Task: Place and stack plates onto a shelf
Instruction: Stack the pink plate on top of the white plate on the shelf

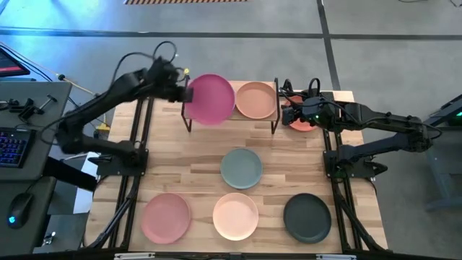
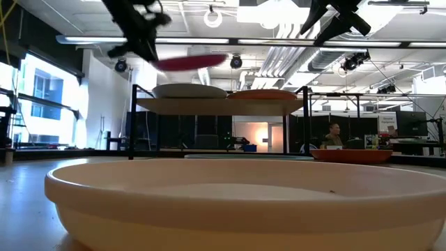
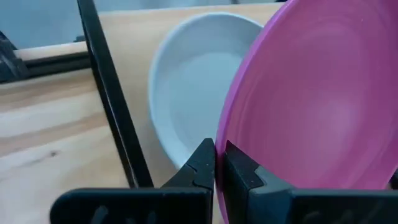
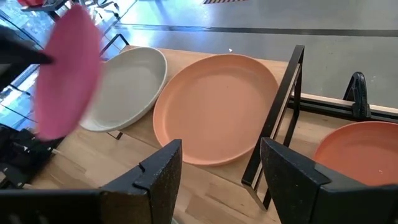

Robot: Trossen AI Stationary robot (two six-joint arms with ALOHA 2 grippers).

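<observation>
step: stack hot pink plate point(image 1: 211, 99) on pale grey-white plate point(image 3: 186, 87) at shelf point(image 1: 268, 117) left end | left gripper point(image 3: 219, 163) fingers pinched on pink rim, plate above shelf | centre, level, lower, then release | right gripper point(image 4: 219, 163) fingers spread, empty, near counter's far right corner

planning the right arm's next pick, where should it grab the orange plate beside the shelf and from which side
Grip the raised rim of the orange plate, one finger inside and one outside, coming from above. It lies flat on the table, so only the rim gives an edge. The shelf leg stands at its left, so the side toward the open right end effector looks safer.
</observation>
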